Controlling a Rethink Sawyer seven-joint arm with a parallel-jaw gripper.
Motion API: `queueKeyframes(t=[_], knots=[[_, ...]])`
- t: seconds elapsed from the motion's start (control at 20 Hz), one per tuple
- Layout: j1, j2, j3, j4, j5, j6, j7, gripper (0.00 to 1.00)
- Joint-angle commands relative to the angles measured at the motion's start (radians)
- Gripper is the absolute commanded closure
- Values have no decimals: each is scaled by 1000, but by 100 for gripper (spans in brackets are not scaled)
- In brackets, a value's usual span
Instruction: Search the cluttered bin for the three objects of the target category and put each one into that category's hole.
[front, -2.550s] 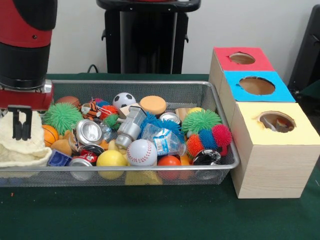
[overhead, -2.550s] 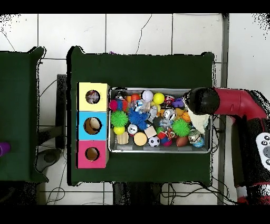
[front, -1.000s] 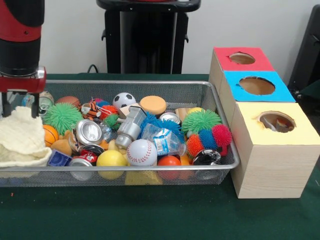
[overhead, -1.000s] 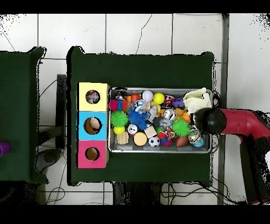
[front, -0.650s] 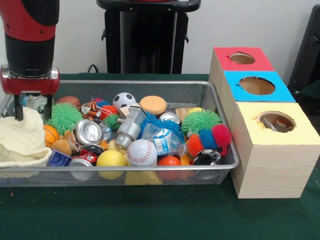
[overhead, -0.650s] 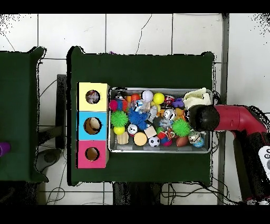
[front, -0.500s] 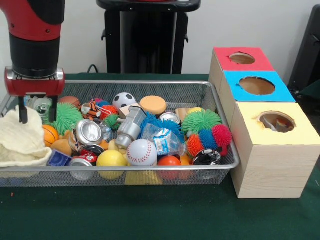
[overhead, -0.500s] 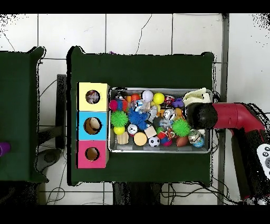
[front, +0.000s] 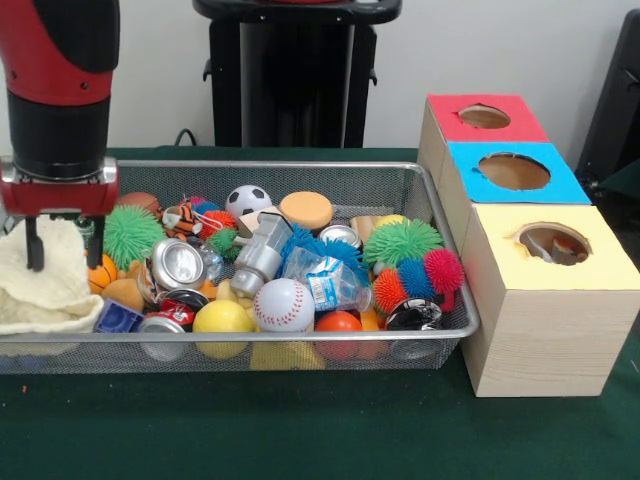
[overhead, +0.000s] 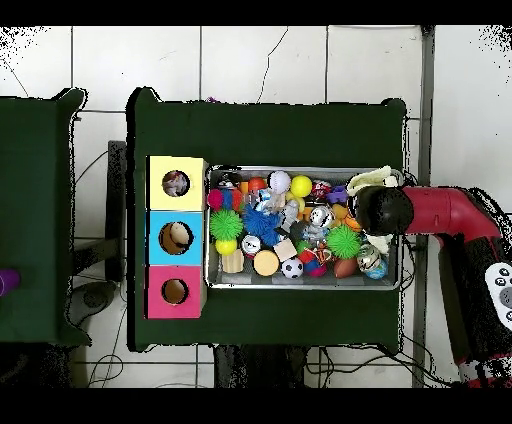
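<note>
- While my claw (front: 62, 243) hangs at the left of the front view, its two fingers (front: 35, 246) are spread apart, one on the cream cloth (front: 40, 285) and the other just beside the green spiky ball (front: 133, 233); nothing is pinched between them
- From overhead, my red arm (overhead: 440, 213) reaches in from the right edge and its black end covers the right end of the wire bin (overhead: 302, 283)
- That bin (front: 260, 176) sits on the green surface (front: 300, 430), packed with clutter: a baseball (front: 283, 304), a yellow ball (front: 222, 318), a small soccer ball (front: 247, 200), crushed cans (front: 178, 265), a plastic bottle (front: 325, 280) and more spiky balls (front: 402, 242)
- At the right stand three boxes with holes: red (front: 484, 117) at the back, blue (front: 513, 171) in the middle, yellow (front: 552, 243) nearest
- I cannot tell which objects belong to the target category
</note>
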Motion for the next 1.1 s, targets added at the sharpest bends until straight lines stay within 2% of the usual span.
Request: queueKeyframes(t=[0.05,1.05,1.1], knots=[[-30,104,30,-93,-109,14,-353,0],[-87,149,91,-90,-97,15,-408,0],[-88,149,94,-89,-97,16,-410,100]])
